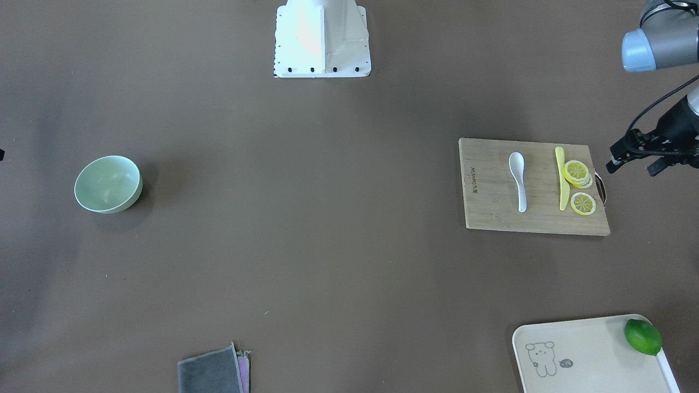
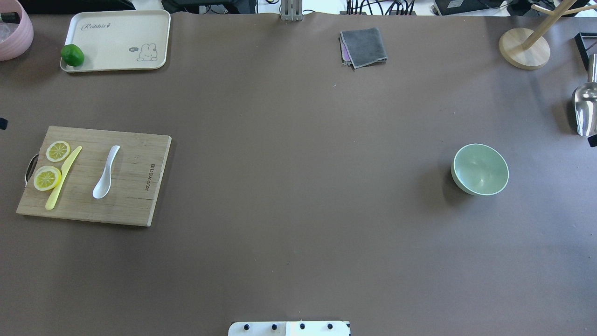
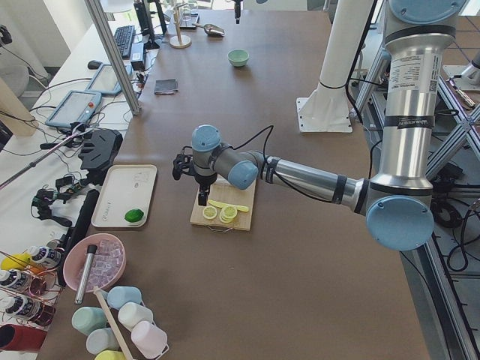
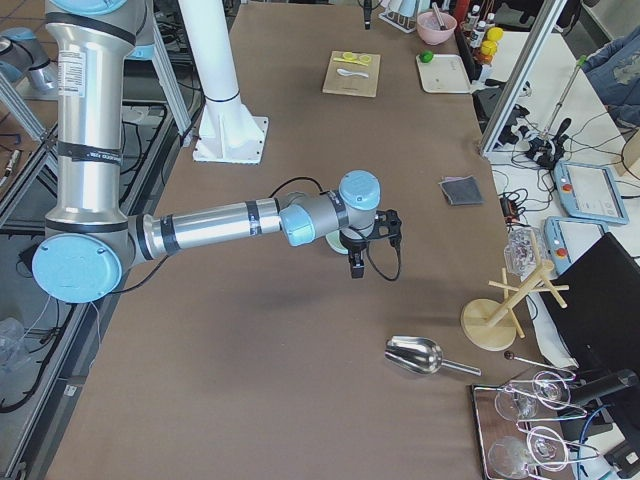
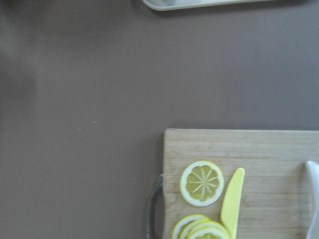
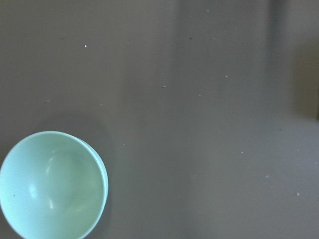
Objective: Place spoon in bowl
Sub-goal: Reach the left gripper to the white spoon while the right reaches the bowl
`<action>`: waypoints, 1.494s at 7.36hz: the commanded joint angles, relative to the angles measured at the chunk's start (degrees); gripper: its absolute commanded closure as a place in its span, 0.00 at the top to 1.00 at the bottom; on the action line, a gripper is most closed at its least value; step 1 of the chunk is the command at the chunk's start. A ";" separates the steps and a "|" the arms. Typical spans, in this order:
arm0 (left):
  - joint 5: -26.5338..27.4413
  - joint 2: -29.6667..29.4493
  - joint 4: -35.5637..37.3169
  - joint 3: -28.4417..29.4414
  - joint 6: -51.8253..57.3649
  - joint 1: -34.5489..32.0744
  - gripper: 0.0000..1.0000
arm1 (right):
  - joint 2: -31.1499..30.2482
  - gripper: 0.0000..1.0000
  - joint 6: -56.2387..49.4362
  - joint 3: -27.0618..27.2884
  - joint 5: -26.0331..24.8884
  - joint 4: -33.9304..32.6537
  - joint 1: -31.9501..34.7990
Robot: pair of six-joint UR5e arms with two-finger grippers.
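Note:
The white spoon [image 1: 519, 183] lies on a wooden cutting board [image 1: 491, 185], scoop toward the robot; it also shows in the overhead view [image 2: 106, 172]. The mint-green bowl [image 1: 108, 184] stands upright and empty far across the table [image 2: 480, 169] and fills the lower left of the right wrist view [image 6: 52, 186]. My left gripper [image 1: 631, 166] hovers beyond the board's handle end, its fingers apart and empty. My right gripper [image 4: 357, 265] hangs beside the bowl; it is wide open.
A yellow knife [image 1: 561, 180] and lemon slices [image 1: 576, 172] share the board. A cream tray [image 1: 590, 355] holds a lime [image 1: 643, 337]. A grey cloth [image 1: 213, 374], a metal scoop [image 2: 585, 107] and a wooden rack [image 2: 524, 46] sit near the table's edges.

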 commanded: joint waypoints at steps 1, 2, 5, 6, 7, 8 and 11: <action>2.44 -3.98 -0.20 0.68 -5.80 6.30 0.97 | 3.34 0.94 8.66 -0.27 -5.69 0.64 -9.41; 2.98 -5.47 -0.11 1.38 -7.81 8.07 0.97 | 4.75 0.90 8.68 -2.80 -6.06 0.91 -11.37; 3.68 -8.72 -0.11 3.92 -10.29 10.63 0.97 | 7.04 0.78 8.94 -12.20 -5.81 8.62 -13.49; 4.65 -8.82 -0.11 4.10 -10.37 10.72 0.97 | 7.39 0.68 9.90 -12.57 -5.54 8.90 -13.76; 4.65 -8.82 -0.11 4.19 -10.38 10.81 0.97 | 7.40 0.50 10.61 -12.58 -5.37 8.91 -14.02; 4.83 -8.82 -0.11 4.63 -10.64 12.11 0.97 | 7.40 0.13 11.05 -12.23 -5.36 8.91 -14.20; 8.26 -8.82 -0.11 5.60 -13.71 17.04 0.88 | 10.71 0.00 22.40 -6.98 -3.61 8.73 -17.95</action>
